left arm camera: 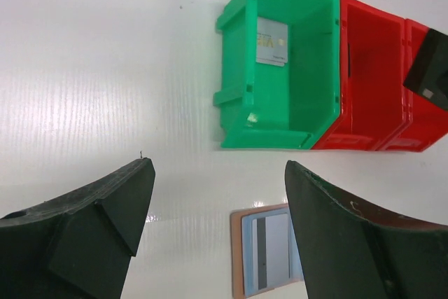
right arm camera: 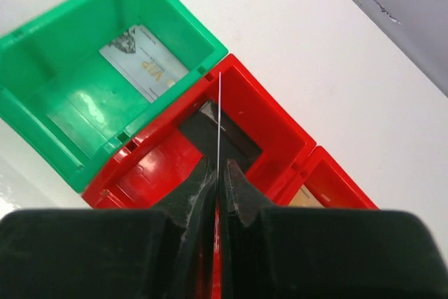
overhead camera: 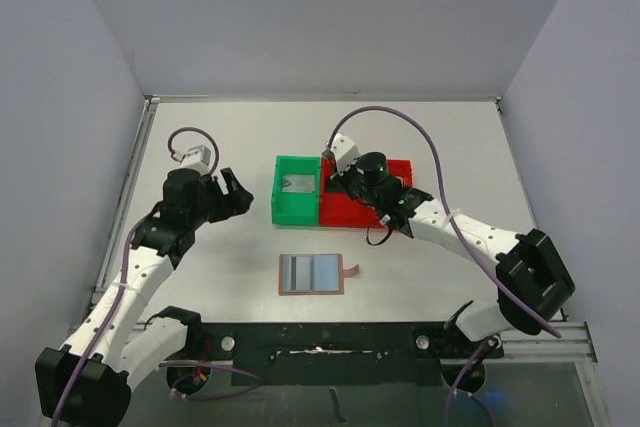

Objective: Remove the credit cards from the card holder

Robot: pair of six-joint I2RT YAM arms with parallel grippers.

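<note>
- Silver-grey card (right arm camera: 143, 64): thin, flat, printed face up, lying on the floor of the green bin (right arm camera: 185, 12), toward its far wall.
- Black card (right arm camera: 238, 141): flat on the floor of the red bin (right arm camera: 266, 113), directly under the right claw.
- Gold-tan card (right arm camera: 302, 198): only a corner shows, inside the second red bin (right arm camera: 343, 180).
- Held card (right arm camera: 219, 117): seen edge-on as a fine pale line rising from between the fingers, over the red bin. Its colour cannot be told.
- Card holder (overhead camera: 312, 274): tan, open and flat on the table (overhead camera: 450, 147), nearer the arm bases than the bins. A pale card face with a dark stripe shows in it.
- Right gripper (right arm camera: 218, 167): fingers pressed together, pinching the held card and hanging above the red bin's interior.
- Left gripper (left arm camera: 218, 173): fingers spread wide, holding and touching nothing, hovering over bare table to the left of the green bin.
- Bins: green, red and second red stand in one row, walls touching, at mid-table. Green is on the left.
</note>
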